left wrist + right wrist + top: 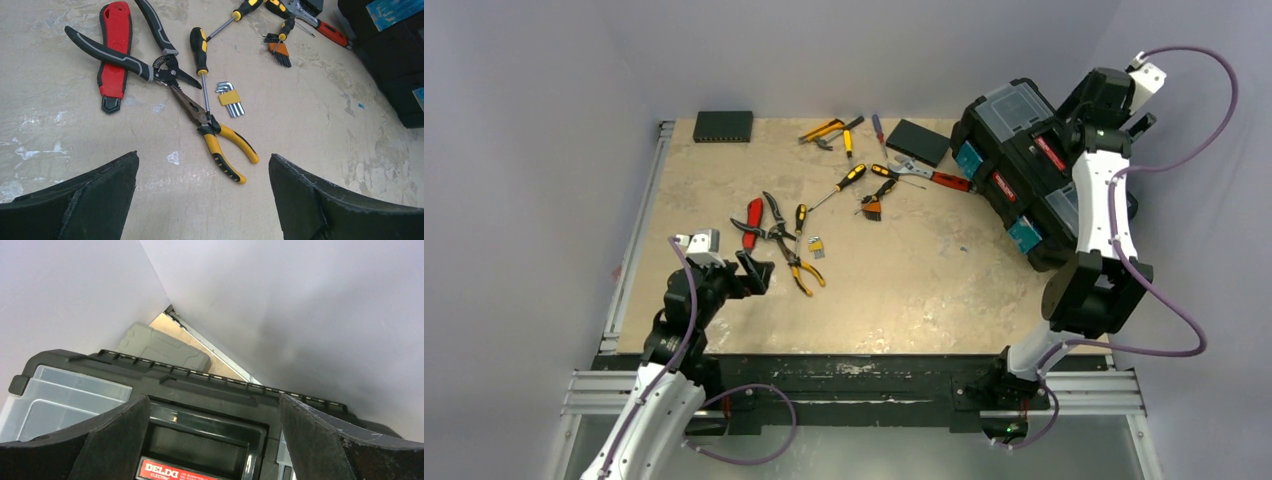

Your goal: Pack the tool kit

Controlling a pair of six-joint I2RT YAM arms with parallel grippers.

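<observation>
Fingers [90, 200] are gaping, empty: left gripper [202, 157] hovering near yellow-handled metal pliers [239, 144], right gripper [214, 400] hanging over the large black plastic toolbox [200, 382].

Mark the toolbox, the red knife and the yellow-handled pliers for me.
toolbox [1022, 168]: top view, on the black lid.
red knife [114, 50]: left wrist view, middle of the red body.
yellow-handled pliers [235, 140]: left wrist view, upper yellow handle.
</observation>
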